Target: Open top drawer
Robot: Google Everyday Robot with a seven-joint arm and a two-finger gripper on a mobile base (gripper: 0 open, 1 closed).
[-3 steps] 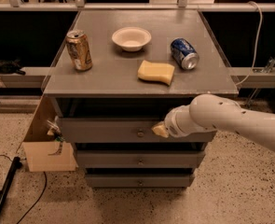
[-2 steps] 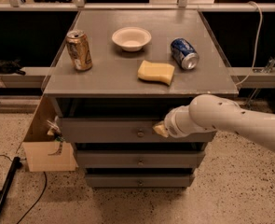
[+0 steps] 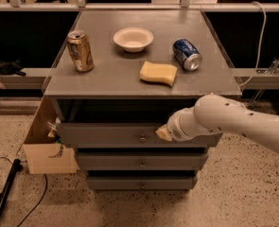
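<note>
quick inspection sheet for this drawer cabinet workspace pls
surface: grey cabinet top, flat, holding four items
job's things: grey top drawer with small round metal knob, seems partly pulled out
clutter: upright gold can; white bowl; yellow sponge; blue can on its side
grippers: gripper at the drawer front, just right of the knob
cables: white cable at right; black cable on floor
surroundings: cardboard box left of cabinet; speckled floor

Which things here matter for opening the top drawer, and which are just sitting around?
For the job: top drawer, its knob, gripper at the drawer front, right of the knob.
Lying about: gold can, white bowl, tipped blue can, yellow sponge.
</note>
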